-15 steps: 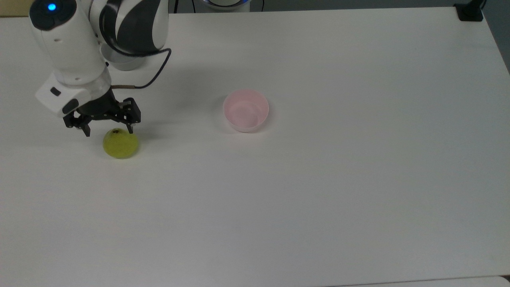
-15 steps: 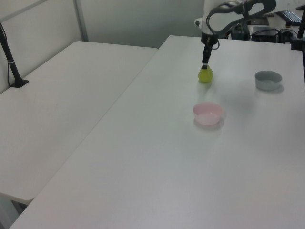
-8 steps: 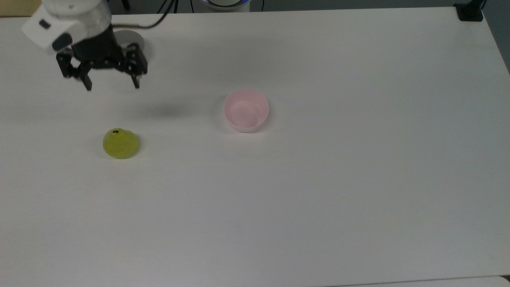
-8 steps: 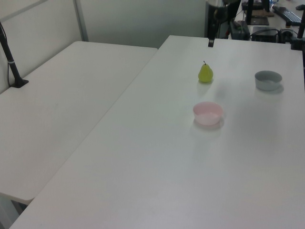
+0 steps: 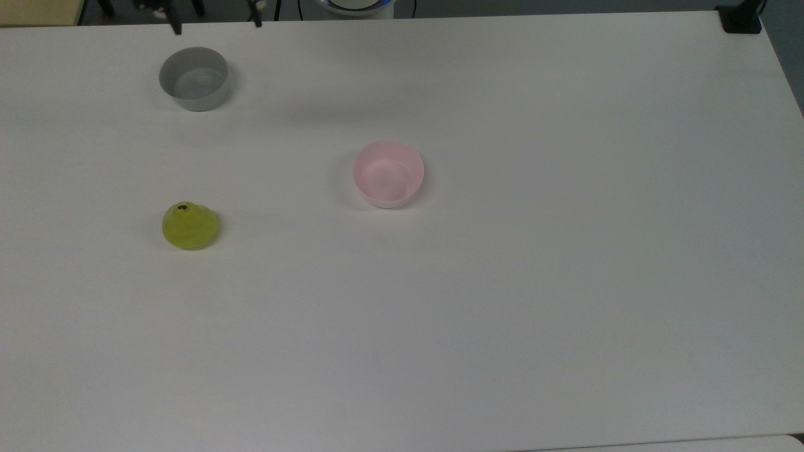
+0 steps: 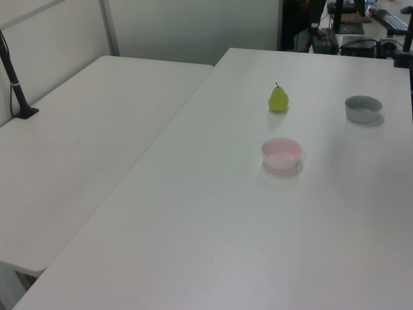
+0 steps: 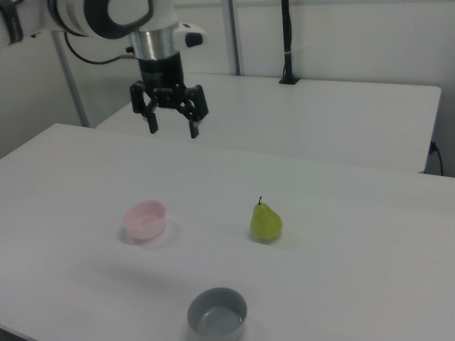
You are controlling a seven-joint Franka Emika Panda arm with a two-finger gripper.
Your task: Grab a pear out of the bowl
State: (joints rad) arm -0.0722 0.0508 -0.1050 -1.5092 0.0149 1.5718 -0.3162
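Pear (image 5: 190,226) stands upright on table (image 5: 502,314), apart from bowl (image 5: 388,173).

Top view: looked almost straight down on the white table (image 5: 502,314), the pink bowl (image 5: 388,174) near centre. Left view: stood off one table end, higher and farther back, facing along the table past the pink bowl (image 6: 281,153). Right view: faced across the table, nearer; all three shared the pink bowl (image 7: 145,219) and its surrounding tabletop.
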